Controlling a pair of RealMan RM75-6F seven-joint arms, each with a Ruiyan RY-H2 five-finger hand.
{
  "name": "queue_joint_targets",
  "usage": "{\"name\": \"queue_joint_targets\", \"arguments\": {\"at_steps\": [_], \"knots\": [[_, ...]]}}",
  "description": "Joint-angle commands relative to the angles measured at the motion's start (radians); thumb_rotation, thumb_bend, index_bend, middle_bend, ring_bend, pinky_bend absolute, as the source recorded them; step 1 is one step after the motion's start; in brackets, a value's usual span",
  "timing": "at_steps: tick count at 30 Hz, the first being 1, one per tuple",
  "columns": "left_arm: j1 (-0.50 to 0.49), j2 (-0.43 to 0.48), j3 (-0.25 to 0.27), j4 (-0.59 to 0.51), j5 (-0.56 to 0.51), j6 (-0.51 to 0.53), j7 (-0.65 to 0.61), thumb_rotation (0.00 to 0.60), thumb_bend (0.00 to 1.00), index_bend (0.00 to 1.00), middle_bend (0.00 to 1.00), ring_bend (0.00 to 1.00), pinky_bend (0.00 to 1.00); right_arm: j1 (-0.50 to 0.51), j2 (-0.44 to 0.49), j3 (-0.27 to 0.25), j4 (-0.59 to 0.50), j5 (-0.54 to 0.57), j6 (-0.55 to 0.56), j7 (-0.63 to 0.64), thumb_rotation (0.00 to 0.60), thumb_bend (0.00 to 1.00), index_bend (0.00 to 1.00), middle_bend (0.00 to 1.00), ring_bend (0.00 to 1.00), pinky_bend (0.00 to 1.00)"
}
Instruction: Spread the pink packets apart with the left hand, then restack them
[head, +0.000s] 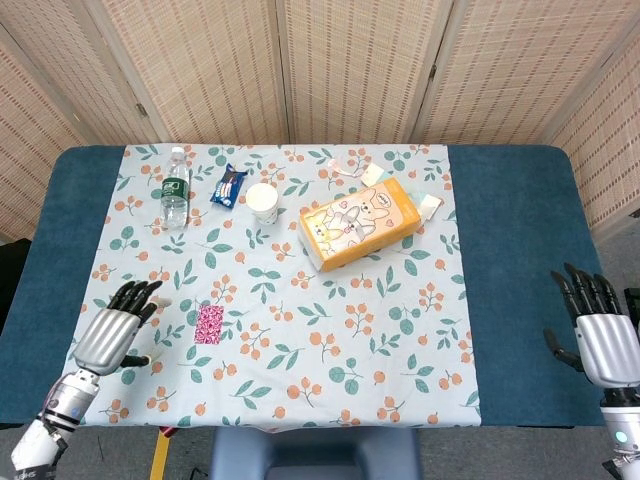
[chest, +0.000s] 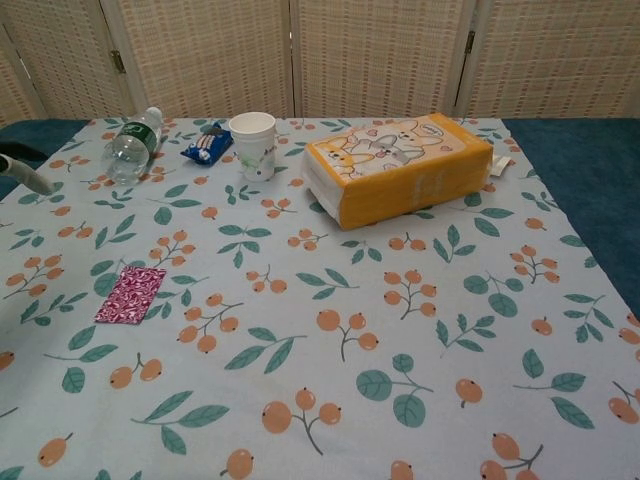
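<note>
The pink packets (head: 209, 324) lie as one flat stack on the floral cloth, left of centre; the chest view shows them (chest: 131, 294) at the left. My left hand (head: 118, 328) hovers over the cloth a short way left of the stack, fingers spread and holding nothing; only a fingertip (chest: 22, 173) pokes into the chest view at the left edge. My right hand (head: 603, 335) stays over the blue table at the far right, fingers apart and empty.
At the back are a water bottle (head: 175, 187), a blue snack pack (head: 229, 185), a paper cup (head: 263, 202) and an orange tissue pack (head: 359, 222). The floral cloth (head: 300, 330) covers the middle of the blue table (head: 515, 250).
</note>
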Motion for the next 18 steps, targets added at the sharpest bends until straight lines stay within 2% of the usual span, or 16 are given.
{"name": "queue_joint_targets", "arguments": {"at_steps": [1, 3, 5, 7, 10, 15, 18], "knots": [[-0.04, -0.031, 0.002, -0.003, -0.046, -0.062, 0.027, 0.599, 0.21, 0.26, 0.08, 0.03, 0.0, -0.002, -0.001, -0.002, 0.003, -0.001, 0.001, 0.005, 0.6, 0.39, 0.04, 0.03, 0.0, 0.0], [-0.054, -0.048, 0.001, -0.006, -0.08, -0.095, 0.039, 0.563, 0.19, 0.26, 0.07, 0.02, 0.0, -0.002, -0.002, -0.004, 0.005, -0.002, 0.0, 0.011, 0.6, 0.39, 0.04, 0.03, 0.0, 0.0], [-0.07, -0.059, 0.001, -0.009, -0.111, -0.13, 0.047, 0.494, 0.17, 0.26, 0.06, 0.01, 0.0, -0.003, -0.002, -0.005, 0.007, -0.004, 0.002, 0.015, 0.6, 0.39, 0.04, 0.03, 0.0, 0.0], [-0.08, -0.073, -0.002, 0.0, -0.132, -0.147, 0.055, 0.397, 0.16, 0.26, 0.05, 0.0, 0.0, -0.004, -0.001, -0.005, 0.008, -0.006, 0.004, 0.018, 0.6, 0.39, 0.04, 0.03, 0.0, 0.0], [-0.093, -0.098, -0.004, 0.015, -0.166, -0.168, 0.059, 0.316, 0.15, 0.28, 0.05, 0.0, 0.0, -0.006, -0.001, -0.007, 0.009, -0.007, 0.006, 0.023, 0.6, 0.39, 0.04, 0.03, 0.0, 0.0], [-0.108, -0.13, -0.002, 0.043, -0.211, -0.2, 0.05, 0.236, 0.15, 0.3, 0.05, 0.0, 0.0, -0.006, -0.005, -0.009, 0.013, -0.008, 0.004, 0.03, 0.6, 0.39, 0.04, 0.03, 0.0, 0.0], [-0.112, -0.154, -0.001, 0.064, -0.231, -0.204, 0.052, 0.225, 0.14, 0.31, 0.05, 0.0, 0.0, -0.005, -0.007, -0.01, 0.016, -0.008, 0.002, 0.033, 0.6, 0.39, 0.04, 0.03, 0.0, 0.0]]}}
